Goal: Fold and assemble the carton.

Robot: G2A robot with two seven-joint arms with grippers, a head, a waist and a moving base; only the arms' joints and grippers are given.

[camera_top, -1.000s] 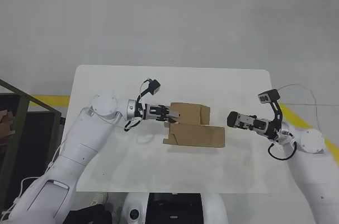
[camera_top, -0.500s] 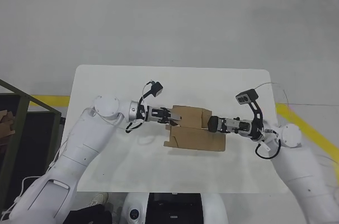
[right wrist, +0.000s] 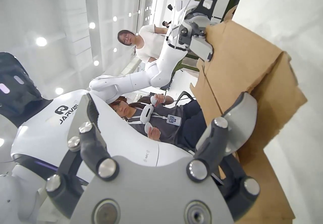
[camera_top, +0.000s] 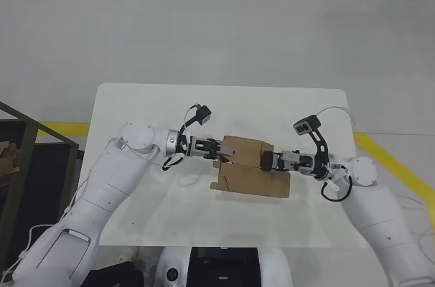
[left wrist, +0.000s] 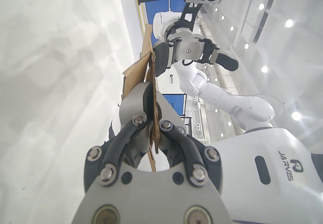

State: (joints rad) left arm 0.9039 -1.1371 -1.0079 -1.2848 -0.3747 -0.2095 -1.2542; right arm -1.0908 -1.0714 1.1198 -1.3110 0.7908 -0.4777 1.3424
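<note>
Between the two pincers, above the white table [camera_top: 131, 107], hangs the carton [camera_top: 250, 173], a brown corrugated blank half-raised, its panels creased and its flaps loose. It looks light, stiff across a panel yet ready to hinge along each scored line. I judge it will swing or buckle if pushed away from a crease, while its matte face should give rubber pads good purchase. One end sits inside the left pincer [left wrist: 151, 99], whose jaws are nearly closed and clamp a thin panel edge-on, the raw fluted edge showing between them. At the opposite end stands the right pincer [camera_top: 268, 161], spread wide and gripping nothing. One finger [right wrist: 239, 114] lies against the carton's face just past a fold, and the other is well apart from it. The best hold, by my judgement, is on a flat panel close beside a crease, not on a flap tip, which would bend. Squeezing hard risks crushing the flutes.
</note>
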